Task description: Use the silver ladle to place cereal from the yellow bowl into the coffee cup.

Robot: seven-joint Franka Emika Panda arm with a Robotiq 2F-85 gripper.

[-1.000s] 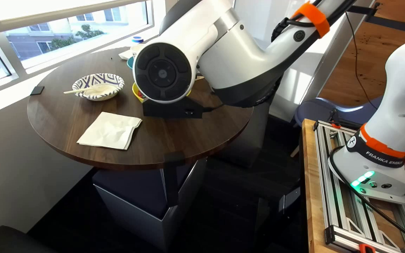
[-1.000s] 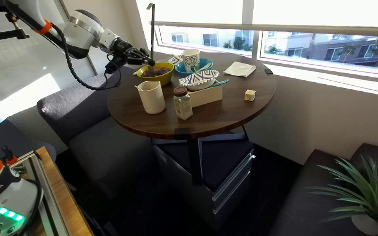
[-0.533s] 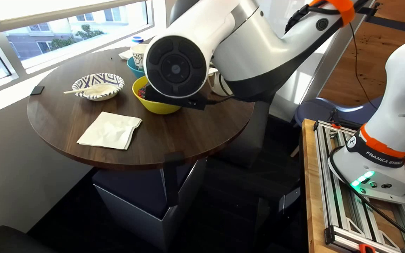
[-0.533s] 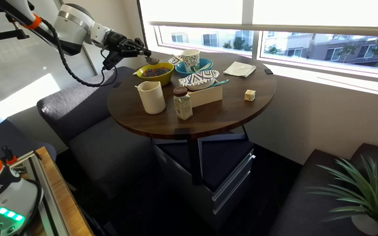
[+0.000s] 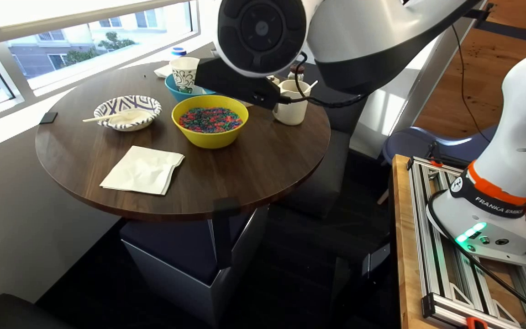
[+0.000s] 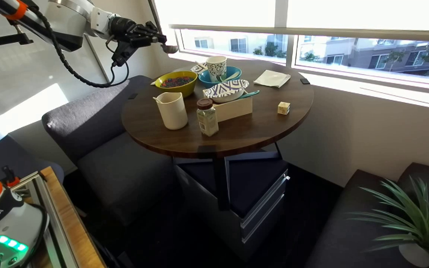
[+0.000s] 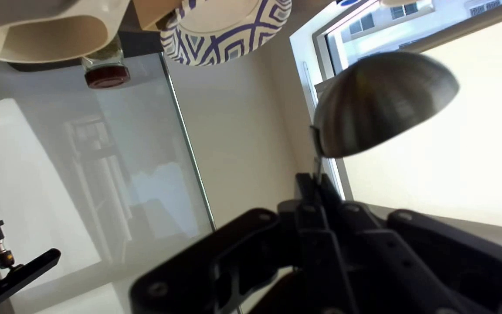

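My gripper holds the silver ladle above and behind the yellow bowl. In the wrist view the fingertips of the gripper are closed on the ladle's thin handle, near the scoop of the ladle. The scoop's outside faces this camera, so its contents are hidden. The yellow bowl is full of small multicoloured cereal. The cream-white coffee cup stands beside the bowl with a stick in it; it also shows in both the other exterior view and the wrist view.
A blue bowl holds a patterned paper cup. A lidded jar and a wooden box with a striped bowl stand near the cup. Another striped bowl and a napkin lie on the table.
The gripper and ladle have risen out of the yellow bowl and shifted slightly left in an exterior view. The bowl and cereal are now uncovered in an exterior view.
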